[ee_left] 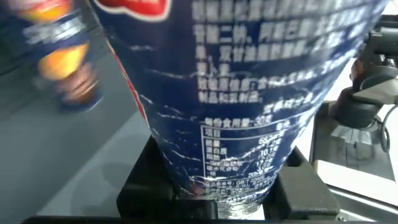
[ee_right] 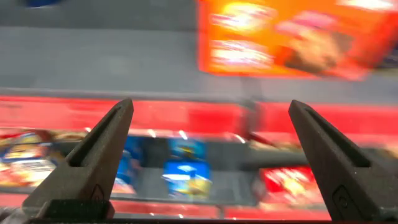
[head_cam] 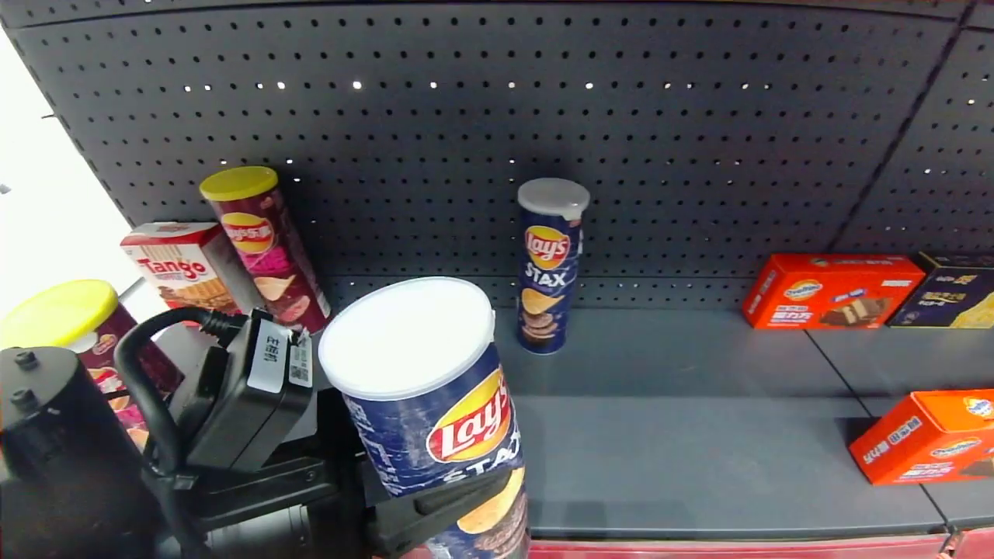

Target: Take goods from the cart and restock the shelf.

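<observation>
My left gripper [head_cam: 404, 473] is shut on a blue chip can [head_cam: 435, 404] with a white lid, held upright and slightly tilted over the front left of the grey shelf [head_cam: 683, 435]. The left wrist view has the can [ee_left: 249, 112] rising between the two fingers of that gripper [ee_left: 227, 193]. A second blue can [head_cam: 549, 268] stands at the back of the shelf against the pegboard, blurred [ee_left: 65, 62] in the left wrist view. My right gripper [ee_right: 210, 106] is open and holds nothing, hanging over the shelf's red front edge [ee_right: 186, 115] near an orange box [ee_right: 292, 37].
A maroon can with a yellow lid [head_cam: 264, 248], a white and red box [head_cam: 182, 268] and another maroon can [head_cam: 78, 334] crowd the shelf's left. Orange boxes [head_cam: 835, 291] [head_cam: 924, 439] and a dark box [head_cam: 951, 299] sit at the right. Bare shelf lies between the standing can and those boxes.
</observation>
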Robot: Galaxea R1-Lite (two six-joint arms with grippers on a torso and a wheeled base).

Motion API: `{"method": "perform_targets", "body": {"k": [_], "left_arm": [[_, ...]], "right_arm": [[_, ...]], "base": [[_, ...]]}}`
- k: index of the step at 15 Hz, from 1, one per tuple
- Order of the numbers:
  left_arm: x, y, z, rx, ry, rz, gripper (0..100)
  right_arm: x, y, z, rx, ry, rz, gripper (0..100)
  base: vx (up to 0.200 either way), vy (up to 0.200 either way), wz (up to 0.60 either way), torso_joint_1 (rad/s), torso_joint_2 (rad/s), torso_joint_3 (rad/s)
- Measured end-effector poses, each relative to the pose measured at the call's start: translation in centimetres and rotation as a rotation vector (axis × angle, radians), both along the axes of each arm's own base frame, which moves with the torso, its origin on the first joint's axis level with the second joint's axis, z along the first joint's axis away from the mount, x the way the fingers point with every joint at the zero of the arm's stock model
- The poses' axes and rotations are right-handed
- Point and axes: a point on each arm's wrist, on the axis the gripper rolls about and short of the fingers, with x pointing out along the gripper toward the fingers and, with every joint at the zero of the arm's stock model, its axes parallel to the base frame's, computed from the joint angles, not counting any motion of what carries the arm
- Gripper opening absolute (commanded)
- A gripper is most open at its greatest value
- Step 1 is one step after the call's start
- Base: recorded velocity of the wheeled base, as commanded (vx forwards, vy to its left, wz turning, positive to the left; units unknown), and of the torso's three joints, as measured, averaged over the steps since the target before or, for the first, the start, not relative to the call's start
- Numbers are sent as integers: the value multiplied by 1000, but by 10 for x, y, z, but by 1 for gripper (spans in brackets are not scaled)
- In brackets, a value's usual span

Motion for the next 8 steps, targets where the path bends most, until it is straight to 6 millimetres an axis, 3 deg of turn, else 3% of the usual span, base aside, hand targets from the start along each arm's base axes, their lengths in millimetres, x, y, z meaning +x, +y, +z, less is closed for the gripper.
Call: {"method": "perform_targets", "body": {"k": [8], "left_arm": [[4, 8, 0, 2, -10, 65, 0]], "right_arm": [[0, 0, 0, -1, 0, 1, 100]], "base": [[0, 0, 0, 0, 0, 0]]}}
